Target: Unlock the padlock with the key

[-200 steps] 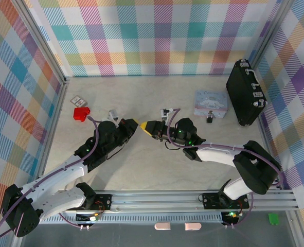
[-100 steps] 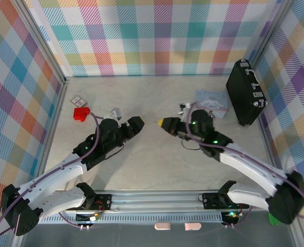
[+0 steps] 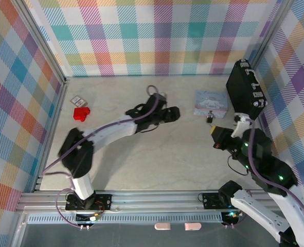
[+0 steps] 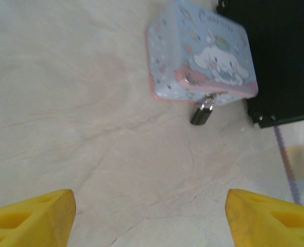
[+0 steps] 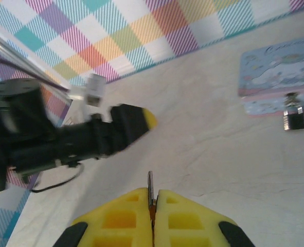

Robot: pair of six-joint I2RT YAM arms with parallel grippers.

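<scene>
Right end effector [image 5: 153, 206]: clenched, nearest to me. The yellow pads are pressed together on a thin metal blade that I take for the key [image 5: 150, 186].
Why held so: the blade juts forward out of the pads, edge-on in the right wrist view. That leaves its tip free to enter a keyhole, so I judge the grip suits insertion.
Worktop [image 3: 157, 154]: a bare stretch lies between the key and the lock, with nothing in the approach line.
Left end effector [image 4: 149, 200]: released, with the pads wide apart and nothing between them. It hovers mid-worktop and faces the lock, staged, I reckon, to pinch the lock body steady while the key goes in.
Padlock [image 4: 202, 114]: a small dark body lying on the worktop at the near edge of the pale blue tin [image 4: 200, 56]. Its silvery shackle is hooked into the tin's clasp. I cannot tell which way the keyhole faces.
Why that matters: tethered to the clasp, the lock can swing, so an unsupported push with the key would probably just shove it aside.
Black case [image 4: 275, 56]: just beside the tin on the right, close to the plaid wall. It crowds any approach from that side.
Red block [image 3: 81, 113]: well apart, far left near the wall, and out of the way.
</scene>
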